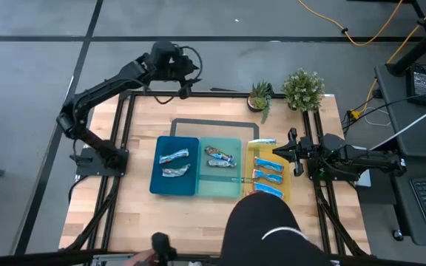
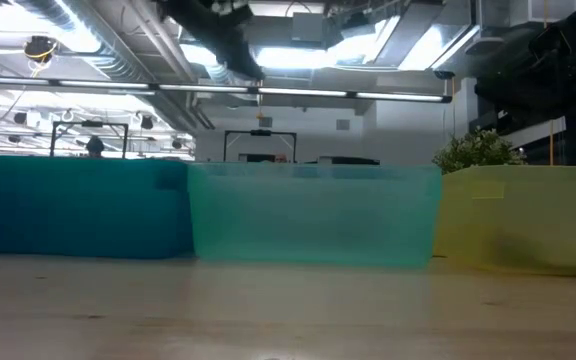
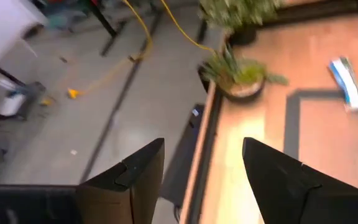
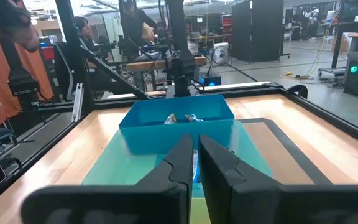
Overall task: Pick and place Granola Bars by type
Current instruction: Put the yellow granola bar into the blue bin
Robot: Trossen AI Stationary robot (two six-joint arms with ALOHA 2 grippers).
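Three trays stand side by side: dark-blue (image 1: 174,177), teal (image 1: 220,181) and yellow (image 1: 287,181). Two silvery-brown granola bars (image 1: 174,157) lie in the dark-blue tray. Two bars lie in the teal tray. Several blue bars (image 1: 268,176) lie in the yellow tray, one (image 1: 261,142) on the table just behind it. My right gripper (image 1: 276,153) (image 4: 196,140) hangs shut over the yellow tray, pointing toward the table's left. My left gripper (image 1: 189,83) (image 3: 204,146) is open, raised over the table's far edge, away from the trays.
Two potted plants (image 1: 302,89) stand at the far right corner. A person's head (image 1: 265,229) covers the near edge beside the yellow tray. A dark rectangle outline (image 1: 213,122) is marked on the wood behind the trays. In the low view the tray walls (image 2: 313,215) fill the width.
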